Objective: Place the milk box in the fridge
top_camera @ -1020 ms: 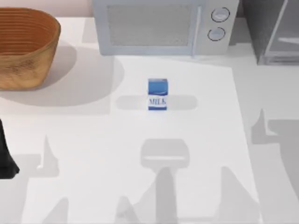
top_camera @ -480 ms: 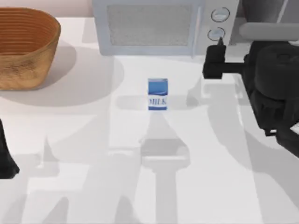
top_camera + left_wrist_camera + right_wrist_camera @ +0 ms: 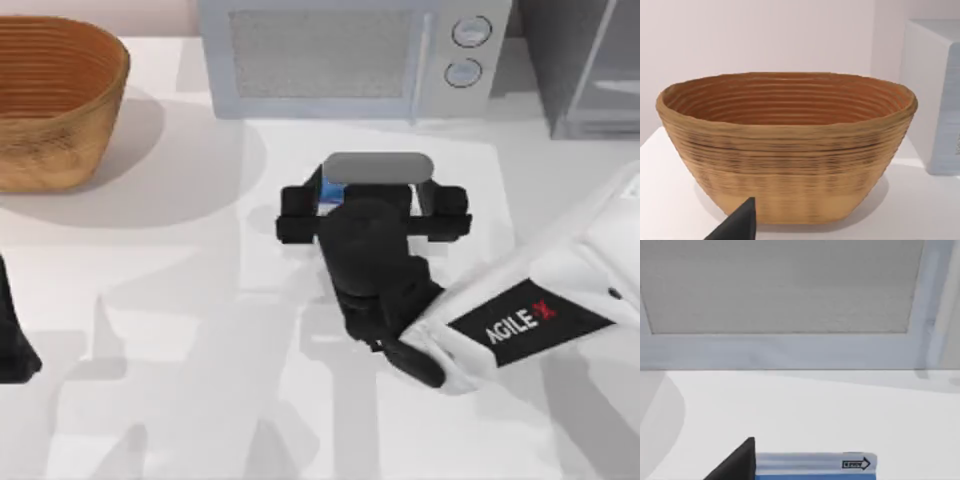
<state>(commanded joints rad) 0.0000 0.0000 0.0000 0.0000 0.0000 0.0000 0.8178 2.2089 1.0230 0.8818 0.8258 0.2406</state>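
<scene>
From above, the right gripper [image 3: 372, 212] hangs directly over the milk box [image 3: 330, 192] at the table's [image 3: 150, 300] middle, fingers spread wide to left and right of it; a blue corner of the carton peeks out beside the left finger. The fridge [image 3: 585, 60] sits at the far right corner, so the right arm is the nearer one. The left gripper [image 3: 12, 340] is parked at the left edge. The left wrist view faces the basket [image 3: 785, 150]. In the right wrist view, the carton's top ridge [image 3: 815, 465] runs left-right just below the fingers, with the microwave [image 3: 790, 300] beyond.
</scene>
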